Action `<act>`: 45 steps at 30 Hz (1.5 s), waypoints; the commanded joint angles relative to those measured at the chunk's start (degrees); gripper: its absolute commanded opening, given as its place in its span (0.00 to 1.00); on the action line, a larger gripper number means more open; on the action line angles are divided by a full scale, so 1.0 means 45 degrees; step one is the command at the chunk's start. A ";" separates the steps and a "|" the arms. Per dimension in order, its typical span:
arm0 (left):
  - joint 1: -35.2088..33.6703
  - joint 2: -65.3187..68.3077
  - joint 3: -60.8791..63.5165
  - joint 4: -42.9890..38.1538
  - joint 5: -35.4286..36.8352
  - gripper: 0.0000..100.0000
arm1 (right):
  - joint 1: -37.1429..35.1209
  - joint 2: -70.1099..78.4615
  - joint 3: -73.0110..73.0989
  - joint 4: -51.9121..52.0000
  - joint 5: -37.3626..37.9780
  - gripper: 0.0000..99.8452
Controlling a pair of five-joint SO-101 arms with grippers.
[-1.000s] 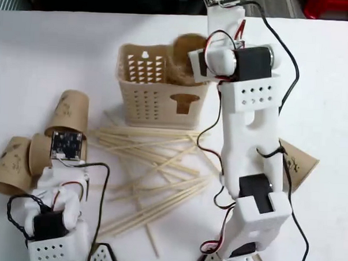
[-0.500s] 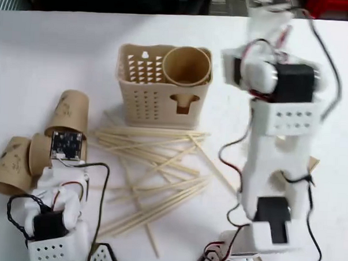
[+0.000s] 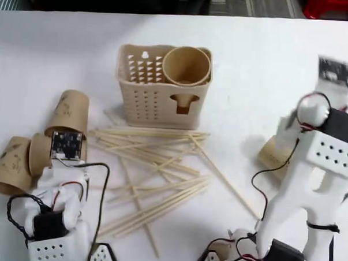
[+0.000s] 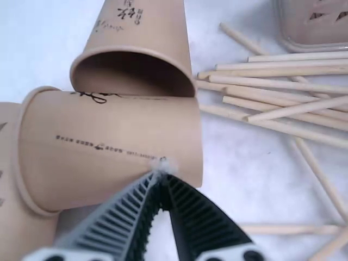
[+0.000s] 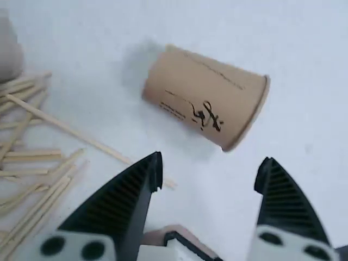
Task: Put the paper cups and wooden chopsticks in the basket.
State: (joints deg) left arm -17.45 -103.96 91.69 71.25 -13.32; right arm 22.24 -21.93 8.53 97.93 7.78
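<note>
Counting paper cups (image 3: 68,111): five in all. One upright cup (image 3: 186,66), mouth up, stands inside the basket (image 3: 146,100), at the end toward the right arm's side. Three lie on their sides in a cluster at the left of the table, touching one another, just ahead of the left arm (image 3: 54,218). One lone cup (image 5: 204,95) lies on its side at the right, well apart from the others, and is partly hidden by the right arm (image 3: 317,165) when seen from above.

Wooden chopsticks (image 3: 151,132): one loose, criss-crossed heap lying flat on the table in front of the basket, between the two arms. They are too tangled for an exact count.

Basket: one, beige plastic, upright, with perforated walls and a handle cut-out in the near side.

Left gripper (image 4: 160,185): fingers pressed together with nothing between them, tips at the wall of the middle cup (image 4: 109,147) of the cluster. Whether they touch it cannot be told.

Right gripper (image 5: 211,163): jaws spread wide, holding nothing, poised over the lone cup and clear of it.

Surface: one white table (image 3: 62,44), plain and matte.

Room: a dark strip beyond the table's far edge, with a red object (image 3: 332,7) at its right end.
</note>
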 commanded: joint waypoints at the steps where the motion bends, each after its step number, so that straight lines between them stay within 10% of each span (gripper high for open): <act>1: -0.0127 -0.0049 -0.0274 -0.0234 -0.0059 0.02 | 0.0869 -0.0361 0.0918 -0.0283 0.0000 0.29; 21: -0.0127 -0.0049 -0.0274 -0.0195 -0.0059 0.02 | 0.1104 0.2276 0.4063 -0.4366 -0.0020 0.28; 31: -0.0127 -0.0049 -0.0391 -0.0234 -0.0059 0.02 | 0.0713 0.2354 0.2403 -0.4269 0.0606 0.01; 39: -0.0147 -0.0049 -0.1231 -0.0254 -0.0098 0.02 | 0.0694 0.2335 0.1758 -0.3702 0.2227 0.02; 45: -0.0147 -0.0049 -0.2696 -0.0176 -0.3380 0.02 | 0.0713 0.2335 0.1348 -0.3350 0.2950 0.02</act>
State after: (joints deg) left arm -17.45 -103.87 85.89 71.25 -19.38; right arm 26.11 -10.68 17.41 82.02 19.56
